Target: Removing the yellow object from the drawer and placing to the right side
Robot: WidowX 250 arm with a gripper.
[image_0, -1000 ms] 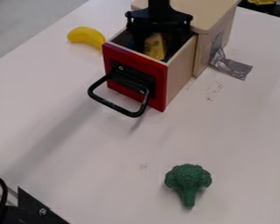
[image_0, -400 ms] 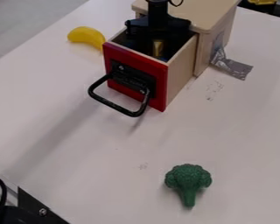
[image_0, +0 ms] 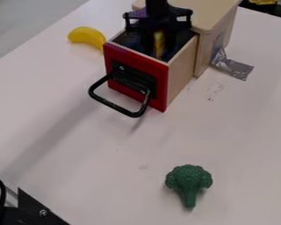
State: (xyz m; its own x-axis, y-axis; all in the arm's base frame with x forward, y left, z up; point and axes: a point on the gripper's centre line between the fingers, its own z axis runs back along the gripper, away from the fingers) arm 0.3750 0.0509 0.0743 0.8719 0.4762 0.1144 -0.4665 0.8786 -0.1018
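At the near side we note a green toy broccoli (image_0: 189, 178). Beyond it, a black handle (image_0: 115, 107) juts from the drawer's red front (image_0: 157, 85). Silver tape (image_0: 235, 69) lies beside the wooden box (image_0: 209, 50). Walls and front enclose the yellow object (image_0: 159, 38) inside the open drawer (image_0: 182, 57). The gripper (image_0: 158, 45) is down at it; we cannot tell whether it is spread or pinching. A yellow banana (image_0: 87, 35) lies outside, left in view.

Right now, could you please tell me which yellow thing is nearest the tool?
The yellow object in the open drawer, at the tool; the banana is outside on the table, another at the view's top right.
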